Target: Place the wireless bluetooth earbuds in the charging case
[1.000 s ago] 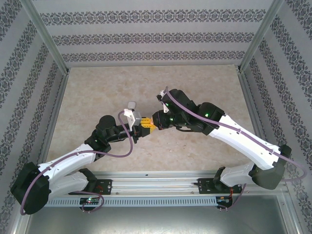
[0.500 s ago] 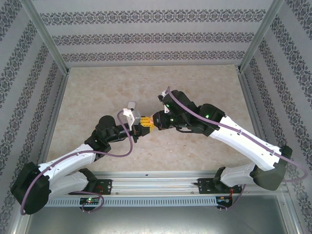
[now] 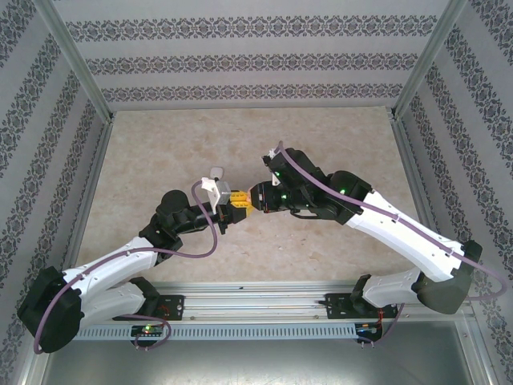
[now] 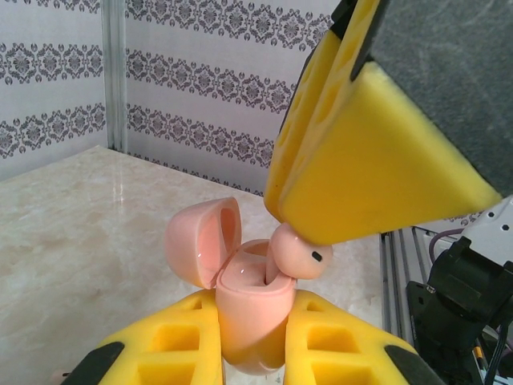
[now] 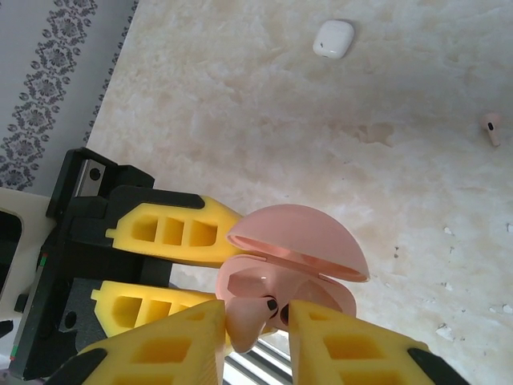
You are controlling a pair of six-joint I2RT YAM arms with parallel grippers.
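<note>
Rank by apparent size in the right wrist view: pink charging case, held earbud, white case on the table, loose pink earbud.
1. pink charging case: largest.
2. held earbud and white case: look about alike. The earbud is far nearer the camera, so I won't rank them.
3. loose pink earbud: smallest.

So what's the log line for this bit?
left fingers: shut on pink charging case, lid open | right fingers: letting go of pink earbud, partly in case | second earbud: loose on table
</note>
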